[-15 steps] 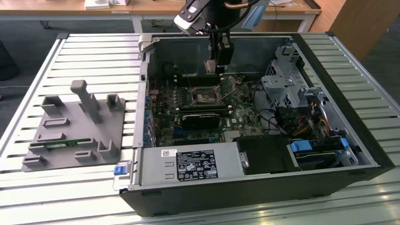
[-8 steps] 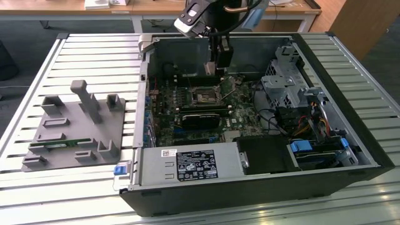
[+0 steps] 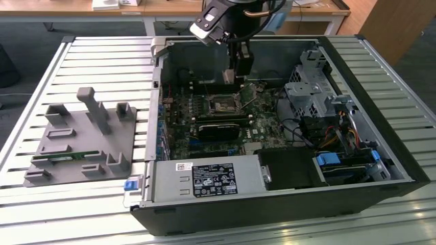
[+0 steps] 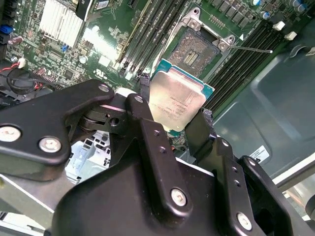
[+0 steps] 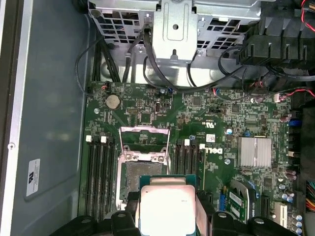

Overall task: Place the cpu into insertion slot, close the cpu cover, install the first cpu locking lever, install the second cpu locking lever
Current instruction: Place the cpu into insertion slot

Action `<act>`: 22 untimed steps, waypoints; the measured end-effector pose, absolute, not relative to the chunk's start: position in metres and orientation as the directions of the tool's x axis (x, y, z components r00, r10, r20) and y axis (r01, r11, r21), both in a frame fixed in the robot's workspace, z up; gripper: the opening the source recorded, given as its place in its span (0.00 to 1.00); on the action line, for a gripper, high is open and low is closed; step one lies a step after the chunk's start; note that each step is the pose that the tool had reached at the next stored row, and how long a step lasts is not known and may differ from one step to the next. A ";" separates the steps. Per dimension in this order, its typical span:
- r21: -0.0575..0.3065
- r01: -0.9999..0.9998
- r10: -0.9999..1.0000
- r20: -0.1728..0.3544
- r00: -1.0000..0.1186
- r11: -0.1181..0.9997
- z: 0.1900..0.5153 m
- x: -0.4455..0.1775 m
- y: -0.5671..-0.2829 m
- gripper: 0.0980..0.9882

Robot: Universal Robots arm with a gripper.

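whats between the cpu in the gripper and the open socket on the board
Nothing: in both wrist views the cpu hangs above the open socket with only air between.

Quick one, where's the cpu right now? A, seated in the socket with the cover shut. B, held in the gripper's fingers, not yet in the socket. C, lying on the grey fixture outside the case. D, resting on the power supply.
B: in the second wrist view the cpu is clamped between the fingers, clear of the empty socket; in the first wrist view the cpu cover stands open.
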State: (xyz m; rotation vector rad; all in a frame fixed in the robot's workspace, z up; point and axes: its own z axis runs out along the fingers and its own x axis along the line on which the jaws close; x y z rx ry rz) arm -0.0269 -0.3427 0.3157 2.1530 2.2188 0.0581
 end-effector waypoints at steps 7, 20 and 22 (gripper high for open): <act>0.061 0.998 1.000 -0.009 -0.030 0.030 0.310 -0.027 -0.343 0.49; 0.061 0.998 0.999 -0.012 -0.030 0.031 0.298 -0.027 -0.342 0.49; 0.061 0.998 0.999 -0.012 -0.030 0.031 0.296 -0.027 -0.342 0.49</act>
